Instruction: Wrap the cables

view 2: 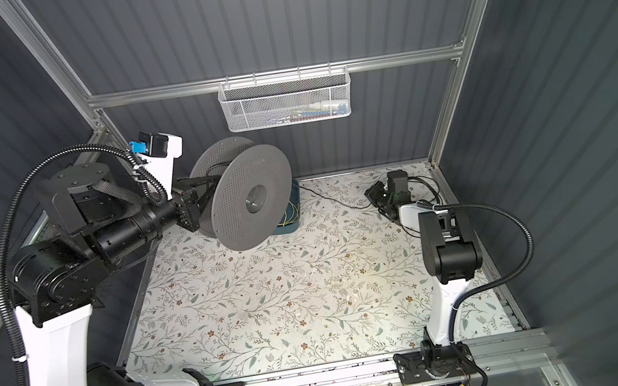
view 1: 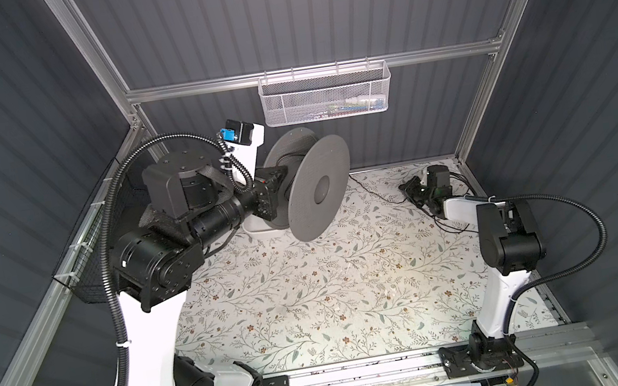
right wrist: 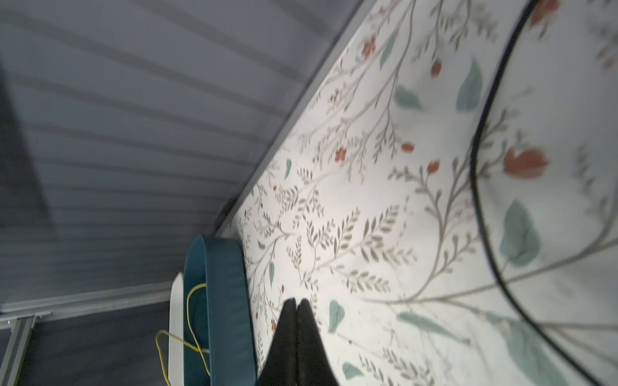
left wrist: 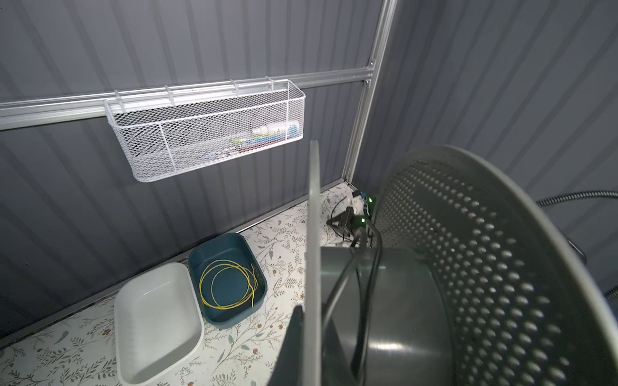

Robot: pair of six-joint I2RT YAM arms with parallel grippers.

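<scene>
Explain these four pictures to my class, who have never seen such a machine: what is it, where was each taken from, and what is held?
It is a robot with two arms, each ending in a pincer. Two pictures look down from overhead, almost identically; two come from cameras on the arms' wrists. The left pincer is shut on a grey spool with black cable on its hub. That cable trails over the flowered table toward the right pincer, shut low near the surface; whether it pinches the cable is unclear. By the back wall sit an empty white tray and a blue tray holding coiled yellow cable.
</scene>
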